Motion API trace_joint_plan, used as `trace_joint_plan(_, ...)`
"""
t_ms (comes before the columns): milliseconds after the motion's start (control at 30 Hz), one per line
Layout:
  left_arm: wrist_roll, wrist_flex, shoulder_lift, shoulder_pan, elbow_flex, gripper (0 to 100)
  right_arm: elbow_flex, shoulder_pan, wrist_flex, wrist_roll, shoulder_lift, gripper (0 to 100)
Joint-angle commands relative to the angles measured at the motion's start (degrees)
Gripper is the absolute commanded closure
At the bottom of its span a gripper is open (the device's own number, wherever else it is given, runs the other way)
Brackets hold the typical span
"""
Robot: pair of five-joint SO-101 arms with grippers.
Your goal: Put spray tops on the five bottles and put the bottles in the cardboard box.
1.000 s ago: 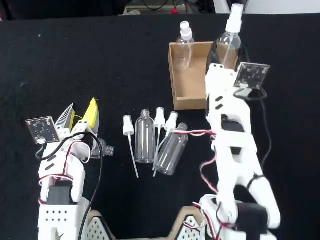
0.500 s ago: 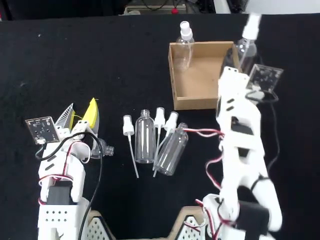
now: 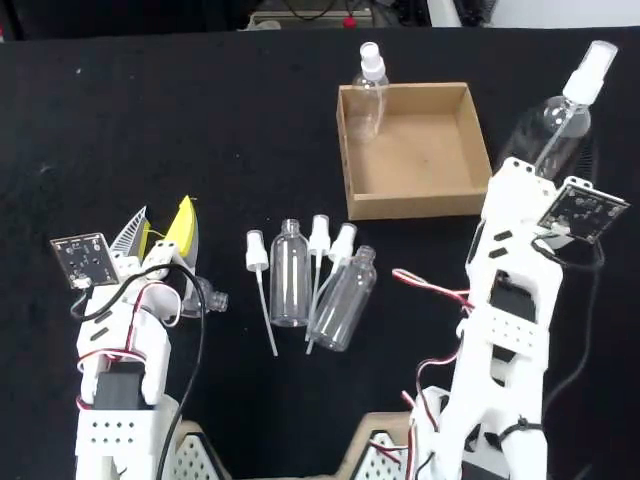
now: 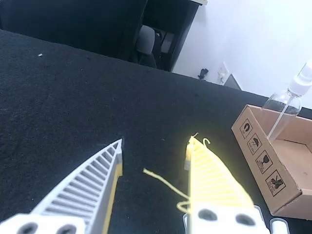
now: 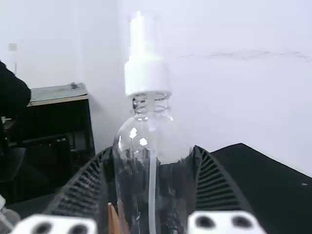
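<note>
Our right gripper [image 3: 542, 160] is clamped on a capped bottle [image 3: 556, 125]. It holds the bottle raised just outside the right wall of the cardboard box [image 3: 415, 205], not over the opening. Our left gripper [image 4: 155, 145] holds nothing; its fingers are spread apart, well off to the left of the box on the arms' side.

We judge two of the five bottles assembled and one packed: a second topped bottle [image 3: 368, 92] stands in the box's far left corner. What is left, as we see it, is to box the held one and to fit the three loose spray tops [image 3: 320, 236]. Those go on the two bare bottles [image 3: 290, 272] lying just in front of the box and on a third bare bottle [image 3: 207, 298] farther left of the box, beside the left arm.

The box's side bears small handling symbols [image 4: 263, 157]. We can read no words, and the bottles look unlabelled.
</note>
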Motion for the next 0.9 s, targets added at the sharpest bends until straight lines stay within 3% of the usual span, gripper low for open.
trace_joint_plan(0, 0.44, -0.70, -0.88, -0.22, 1.45, 80, -5.05, 4.66, -1.49, -0.53, -1.89, 90.6)
trace_joint_plan(367, 0.44, -0.79, -0.88, -0.22, 1.45, 80, -17.80, 20.13, -3.78, 0.00, 19.82, 90.4)
trace_joint_plan(500, 0.44, -0.70, -0.88, -0.22, 1.45, 80, -16.66, 21.36, -19.87, 0.44, 29.05, 90.4)
trace_joint_plan(667, 0.44, -0.70, -0.88, -0.22, 1.45, 80, -13.49, 19.34, -43.69, 8.97, 42.95, 90.6)
trace_joint_plan(867, 0.44, -0.70, -0.88, -0.22, 1.45, 80, -17.71, 18.90, -57.14, 10.46, 60.09, 90.4)
